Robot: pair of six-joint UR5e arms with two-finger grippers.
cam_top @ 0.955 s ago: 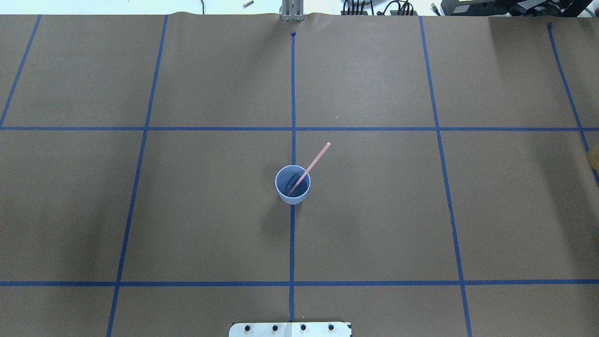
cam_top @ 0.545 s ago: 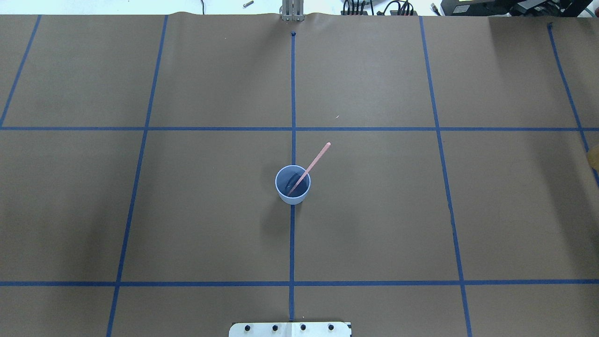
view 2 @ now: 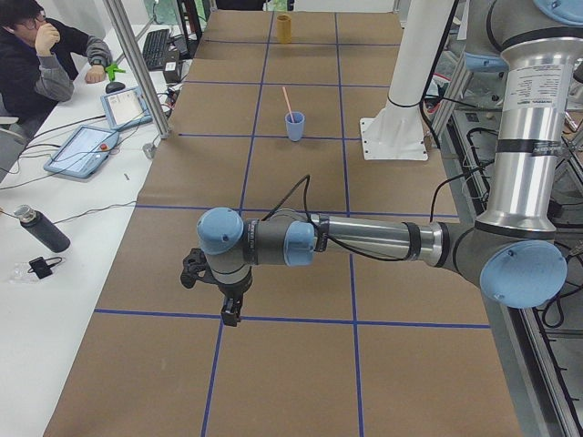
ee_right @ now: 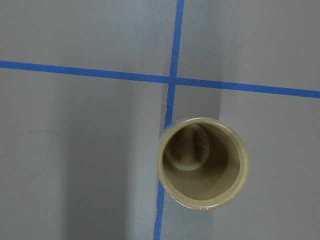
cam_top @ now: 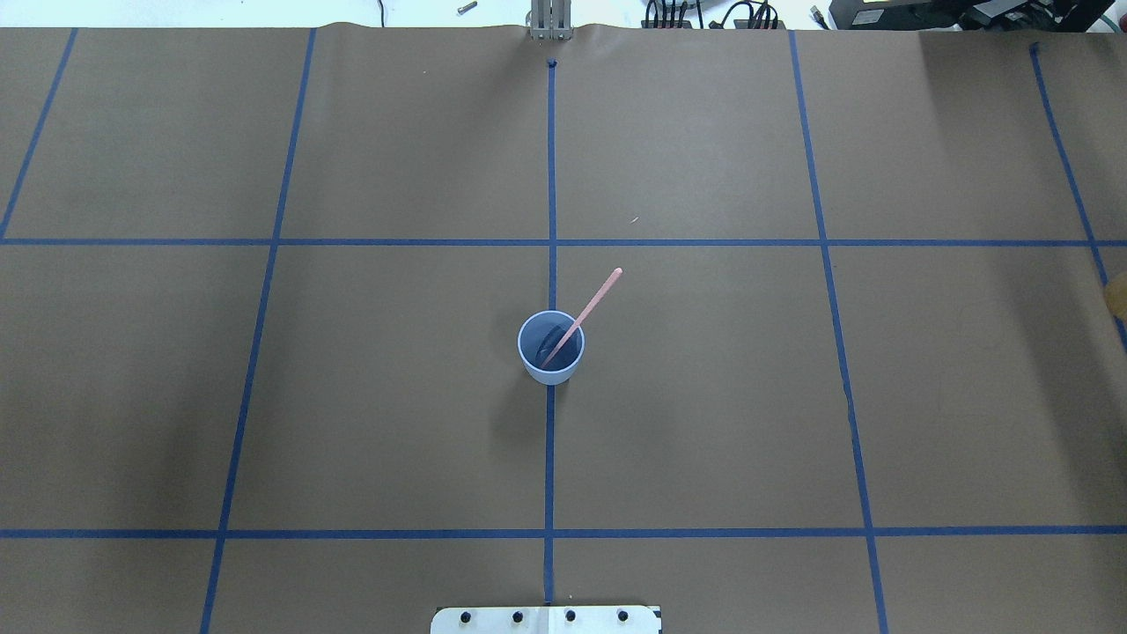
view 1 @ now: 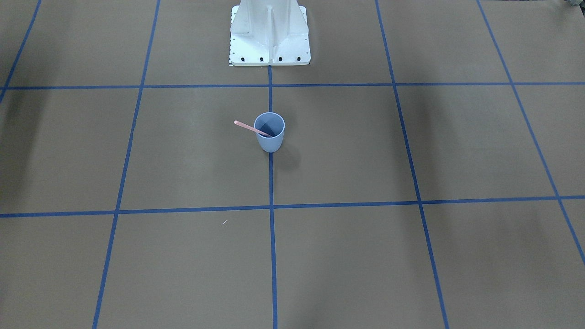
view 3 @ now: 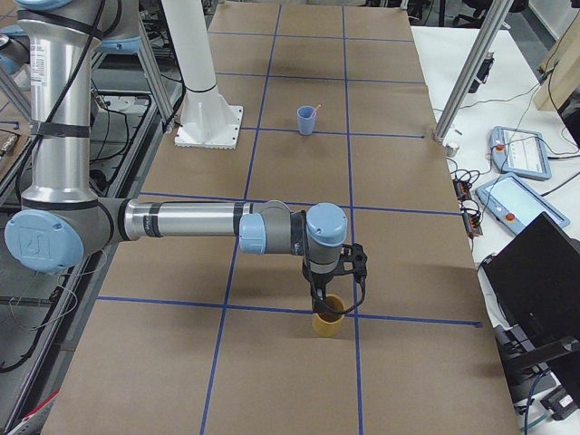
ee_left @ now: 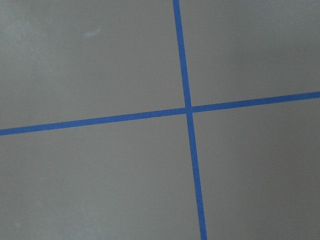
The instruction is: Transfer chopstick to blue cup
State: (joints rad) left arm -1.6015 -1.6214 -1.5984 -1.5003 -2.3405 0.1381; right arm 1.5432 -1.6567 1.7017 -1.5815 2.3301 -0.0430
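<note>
The thin pale pink chopstick (cam_top: 585,310) stands tipped in the small pale blue plastic cup (cam_top: 551,379) mid-table, its top leaning toward the robot's right. The left gripper (view 2: 231,314) and right gripper (view 3: 332,304) hang well apart from it at opposite ends. Whether they're spread or closed, I can't tell.

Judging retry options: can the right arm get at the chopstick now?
Probably yes: the chopstick sticks out of the blue cup with nothing crowding it; the right gripper is far off, over a tan cup.

Pink chopstick (cam_top: 592,300) aslant in blue cup (cam_top: 551,372)
</note>
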